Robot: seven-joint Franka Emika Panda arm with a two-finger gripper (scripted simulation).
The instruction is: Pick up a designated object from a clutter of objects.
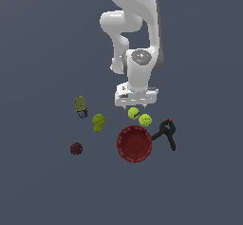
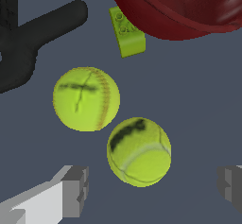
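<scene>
Two yellow-green balls, a tennis ball and a softball, lie side by side on the dark floor. One with pale seam lines (image 2: 139,152) (image 1: 134,113) is nearest my gripper. It lies just ahead of the gap between the fingers. The other ball (image 2: 86,99) (image 1: 145,120) has stitched seams and sits beside it, towards the black clamp. My gripper (image 2: 151,187) (image 1: 136,105) is open and empty, hovering low over the nearer ball. One finger (image 2: 71,192) shows on each side in the wrist view. Neither finger touches a ball.
A dark red bowl (image 1: 135,144) (image 2: 179,5) sits just beyond the balls, with a small green brick (image 2: 126,33) by its rim. The black clamp (image 1: 166,133) (image 2: 33,38) is at the exterior view's right. An olive can (image 1: 80,105), a lumpy green fruit (image 1: 98,122) and a small dark red ball (image 1: 76,148) lie at its left.
</scene>
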